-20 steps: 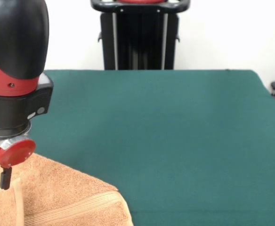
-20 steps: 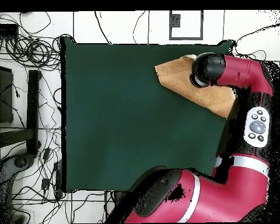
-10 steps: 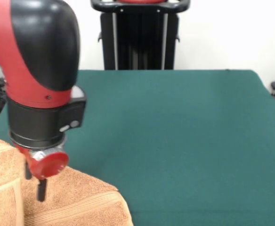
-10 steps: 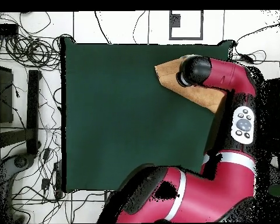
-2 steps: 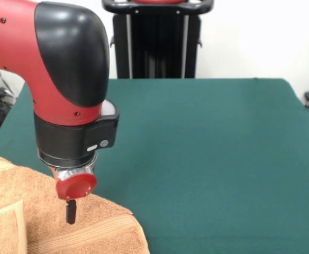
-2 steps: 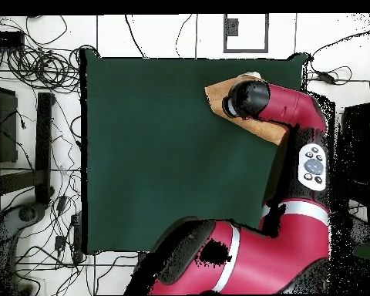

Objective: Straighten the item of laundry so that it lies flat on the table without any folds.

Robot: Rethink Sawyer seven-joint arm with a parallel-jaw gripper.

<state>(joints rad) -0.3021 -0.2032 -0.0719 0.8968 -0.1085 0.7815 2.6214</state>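
Note:
The orange-tan item of laundry (image 5: 35,219) lies at the near left corner of the green table (image 5: 207,148). A woven band runs along its right front edge, and a paler folded flap stands up at its left. My gripper (image 5: 70,211) hangs below the red wrist disc, just over the towel's right part, close to or touching the cloth. In the overhead view the arm's black wrist (image 6: 246,99) covers most of the towel. Only a tan corner of the item of laundry (image 6: 215,95) and a strip beside the arm show there. The gripper itself is hidden from above.
A black stand (image 5: 157,39) rises behind the table's far edge. The overhead view shows cables (image 6: 34,69) tangled on the floor left of the table (image 6: 142,154), and a black square frame (image 6: 246,32) beyond its top edge.
In the front view the arm has swung right across the towel, taking the gripper from the towel's left part to its right part. The towel has not visibly moved.

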